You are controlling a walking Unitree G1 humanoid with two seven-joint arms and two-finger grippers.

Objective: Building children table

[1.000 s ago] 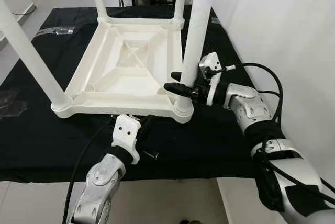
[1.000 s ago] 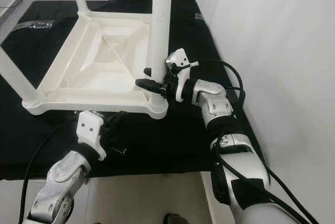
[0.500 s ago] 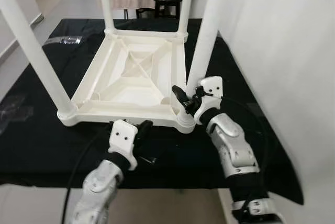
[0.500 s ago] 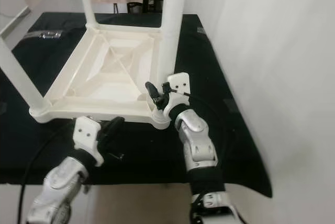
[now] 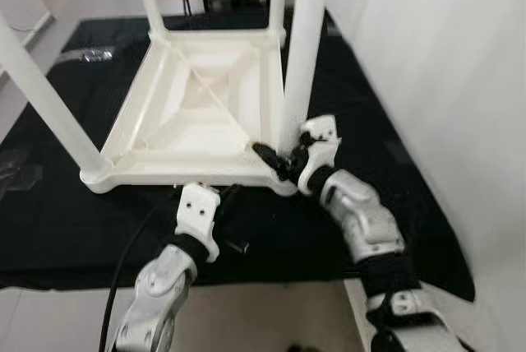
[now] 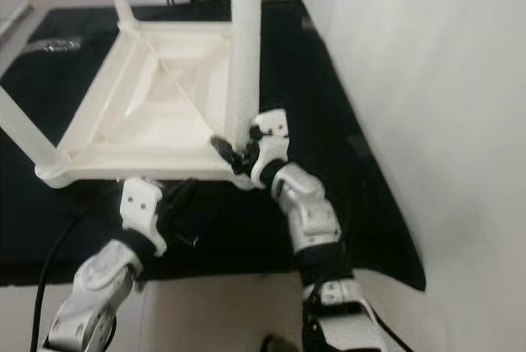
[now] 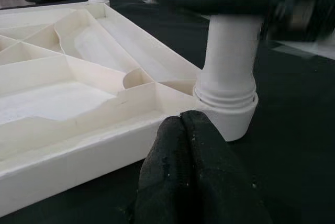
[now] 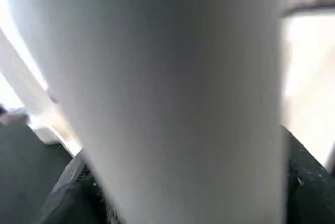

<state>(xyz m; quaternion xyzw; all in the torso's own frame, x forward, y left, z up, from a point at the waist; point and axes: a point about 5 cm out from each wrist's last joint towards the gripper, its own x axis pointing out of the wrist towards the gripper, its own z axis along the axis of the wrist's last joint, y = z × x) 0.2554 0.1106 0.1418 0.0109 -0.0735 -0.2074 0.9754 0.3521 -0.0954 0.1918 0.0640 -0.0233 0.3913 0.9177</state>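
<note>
Our right gripper (image 5: pixel 275 163) is wrapped around the bottom of the near right leg (image 5: pixel 300 48) of the white table (image 5: pixel 197 113) — one black finger (image 5: pixel 267 156) pokes out past the leg on the inner side, just above the corner socket (image 7: pixel 226 110) where the leg goes in. From the right wrist camera the leg (image 8: pixel 172 93) is very close and blurry, with a dark finger on each side of it, so the fingers are clamped on the leg.

Our left gripper (image 7: pixel 191 174) sits low on the black cloth (image 5: pixel 345 81), right in front of the table's near edge, close to that same corner. Its two black fingers are pressed together with nothing between them. They point at the rim of the table and the socket, and we cannot tell if the tips touch the rim.

We see the table lying upside down on the cloth, its ribbed underside facing up. Four white legs stand up from its corners — the near left leg (image 5: pixel 45 101) leans out to the side in our head view. A small dark part of the gripper sticks out beside our left wrist. A white wall (image 5: pixel 436 81) runs along our right side.
</note>
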